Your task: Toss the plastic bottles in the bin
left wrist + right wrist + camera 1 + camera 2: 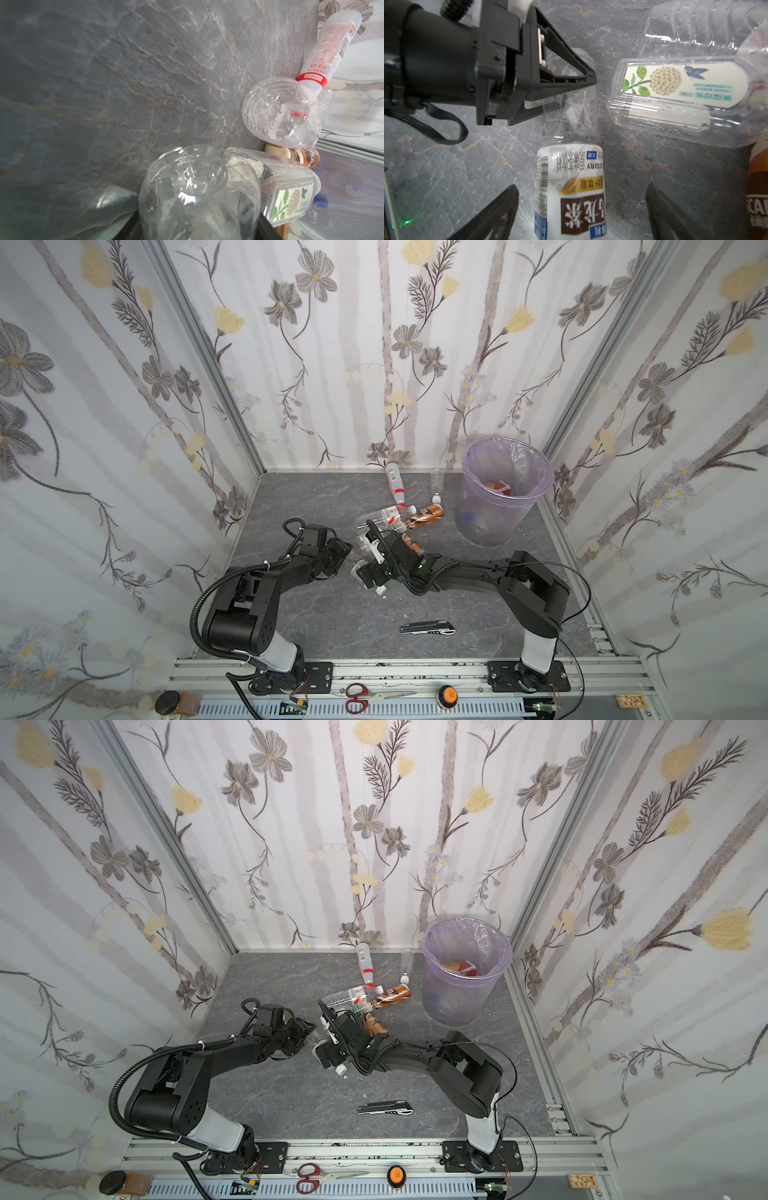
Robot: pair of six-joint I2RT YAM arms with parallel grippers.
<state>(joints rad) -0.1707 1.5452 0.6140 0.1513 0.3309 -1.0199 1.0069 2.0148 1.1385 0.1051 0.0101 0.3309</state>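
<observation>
My left gripper [569, 95] is shut on the clear base end of a plastic bottle [571, 187] with a white and brown label, lying on the grey floor; the left wrist view shows that base [197, 193] between the jaws. Around the labelled part, my right gripper [581, 207] stands open, its fingers apart from the bottle on both sides. In both top views the two grippers [345, 551] [370, 574] meet at mid-floor. More bottles lie just beyond: a flower-labelled one [675, 93], a brown one [428, 514], a white one with a red band [395, 481]. The lavender-lined bin [490, 514] stands at back right, with bottles inside.
A grey folding utility knife [428, 628] lies near the front, in front of the right arm. Patterned walls close in the floor on three sides. Red-handled scissors [361, 697] and an orange button [446, 695] sit on the front rail.
</observation>
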